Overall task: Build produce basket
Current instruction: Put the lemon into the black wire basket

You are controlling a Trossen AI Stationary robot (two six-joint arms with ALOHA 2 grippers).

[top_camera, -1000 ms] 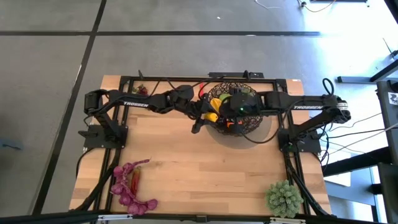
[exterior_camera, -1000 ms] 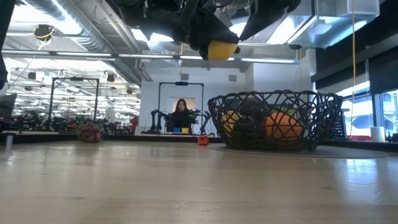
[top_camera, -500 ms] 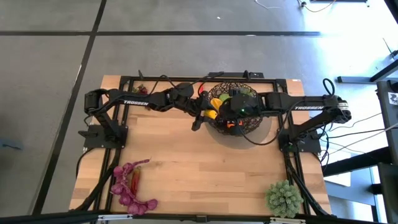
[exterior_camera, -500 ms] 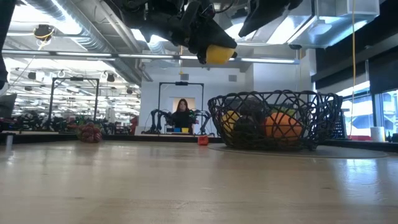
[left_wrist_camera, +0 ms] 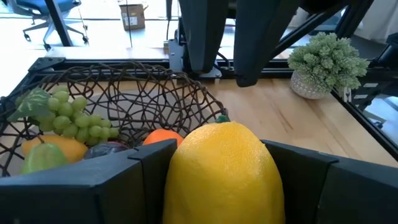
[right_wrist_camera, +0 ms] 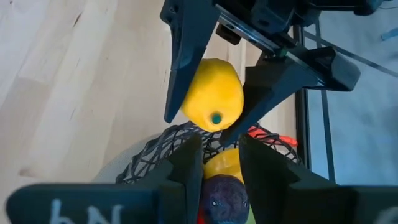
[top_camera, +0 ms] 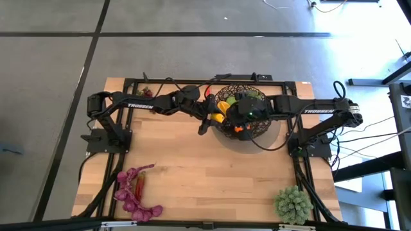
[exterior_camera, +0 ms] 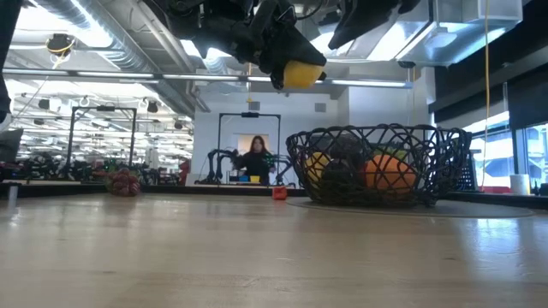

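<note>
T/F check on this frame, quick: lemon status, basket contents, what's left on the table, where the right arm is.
1. The left gripper holds a lemon above the table. True.
2. The lemon already lies in the basket. False: it is in the air, near the basket's rim and above it.
3. An orange and green grapes are in the basket. True.
4. The spiky green plant ball sits inside the basket. False: it stands on the table's near right corner.
5. A red chilli and a string of purple onions lie on the table's near left. True.
6. The right gripper waits far from the basket. False: it hangs over the basket.
</note>
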